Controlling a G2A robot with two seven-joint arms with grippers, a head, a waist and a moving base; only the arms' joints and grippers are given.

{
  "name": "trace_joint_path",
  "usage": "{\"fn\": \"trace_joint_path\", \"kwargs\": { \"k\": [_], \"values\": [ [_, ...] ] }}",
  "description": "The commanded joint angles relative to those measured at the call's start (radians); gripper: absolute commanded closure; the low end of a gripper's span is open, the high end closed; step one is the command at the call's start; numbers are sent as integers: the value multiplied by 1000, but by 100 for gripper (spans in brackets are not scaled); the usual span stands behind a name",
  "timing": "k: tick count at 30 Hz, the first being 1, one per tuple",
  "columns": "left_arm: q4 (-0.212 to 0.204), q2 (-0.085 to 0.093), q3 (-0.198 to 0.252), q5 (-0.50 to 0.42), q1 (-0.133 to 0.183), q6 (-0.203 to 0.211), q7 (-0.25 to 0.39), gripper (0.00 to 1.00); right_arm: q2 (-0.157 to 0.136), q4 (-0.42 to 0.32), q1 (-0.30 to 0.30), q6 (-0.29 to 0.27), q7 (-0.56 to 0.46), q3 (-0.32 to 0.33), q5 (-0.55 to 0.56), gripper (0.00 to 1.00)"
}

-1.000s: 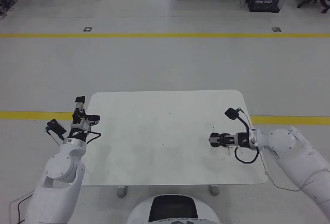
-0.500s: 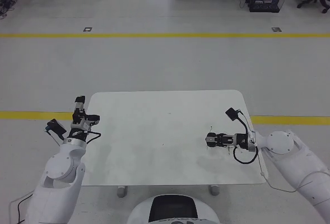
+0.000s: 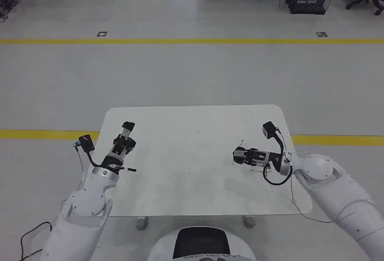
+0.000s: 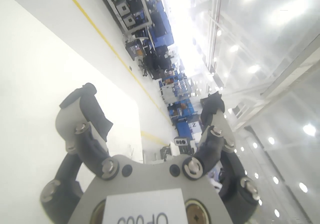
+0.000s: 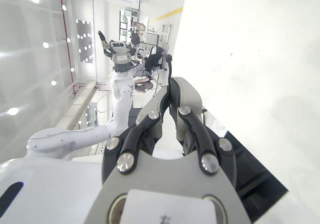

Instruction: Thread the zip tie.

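from the top view we see the white table (image 3: 192, 124) with both arms over it. taking the table's near edge as 6 o'clock, the left claw (image 3: 128, 126) hangs above the 10 o'clock part, just inside the edge, and points toward 1 o'clock. the right claw (image 3: 236, 155) sits between the table's middle and its 3 o'clock edge and points toward 9 o'clock. at its tip we make out the zip tie (image 3: 240, 143) as a thin dark line sticking out toward 12 o'clock. from here we cannot tell whether it touches the table. the two claws are well apart. a yellow line (image 3: 192, 41) runs across the floor beyond the 12 o'clock edge.

in the left wrist view the left claw (image 4: 150, 100) stands wide, its two dark fingertips (image 4: 85, 92) far from each other with nothing between them. the table (image 4: 37, 60) lies beside one finger.

in the right wrist view the right claw (image 5: 172, 86) is pinched narrow on the zip tie (image 5: 171, 72). the black strap stands up out of the closed fingers (image 5: 187, 92), nearly straight, and ends in a small head beyond the tips. the table (image 5: 250, 35) lies alongside the claw.
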State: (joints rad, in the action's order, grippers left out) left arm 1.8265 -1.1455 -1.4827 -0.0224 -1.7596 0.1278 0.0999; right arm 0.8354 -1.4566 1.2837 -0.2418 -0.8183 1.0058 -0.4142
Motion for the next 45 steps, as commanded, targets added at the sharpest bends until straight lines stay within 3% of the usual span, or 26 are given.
{"fn": "trace_joint_path", "kwargs": {
  "k": [1,6,9,13,18,21,24,33,39,45],
  "values": [
    [0,0,-2,-6,0,-2,-1,0,0,0,0,-1,-1,0,2,100],
    [-1,0,4,8,4,-1,5,0,0,0,0,-1,-1,0,2,100],
    [0,-2,52,74,13,7,25,0,4,-6,12,10,35,-3,3,100],
    [-13,-8,152,228,36,5,15,0,13,14,23,8,77,1,-30,100],
    [-61,-23,305,430,94,-19,-11,0,26,62,22,-3,98,7,-70,100],
    [-96,-31,375,507,123,-41,-21,0,33,88,18,-7,101,7,-87,100],
    [-126,-40,421,514,149,-57,-22,0,40,117,13,-14,91,6,-102,100],
    [-138,-42,429,534,164,-61,-31,0,41,120,12,-16,90,6,-103,100],
    [-140,-50,518,745,209,-110,-35,0,52,111,17,13,118,2,-101,100],
    [-157,-67,633,900,271,-115,-16,0,69,124,0,58,113,-13,-121,100]
  ]
}}
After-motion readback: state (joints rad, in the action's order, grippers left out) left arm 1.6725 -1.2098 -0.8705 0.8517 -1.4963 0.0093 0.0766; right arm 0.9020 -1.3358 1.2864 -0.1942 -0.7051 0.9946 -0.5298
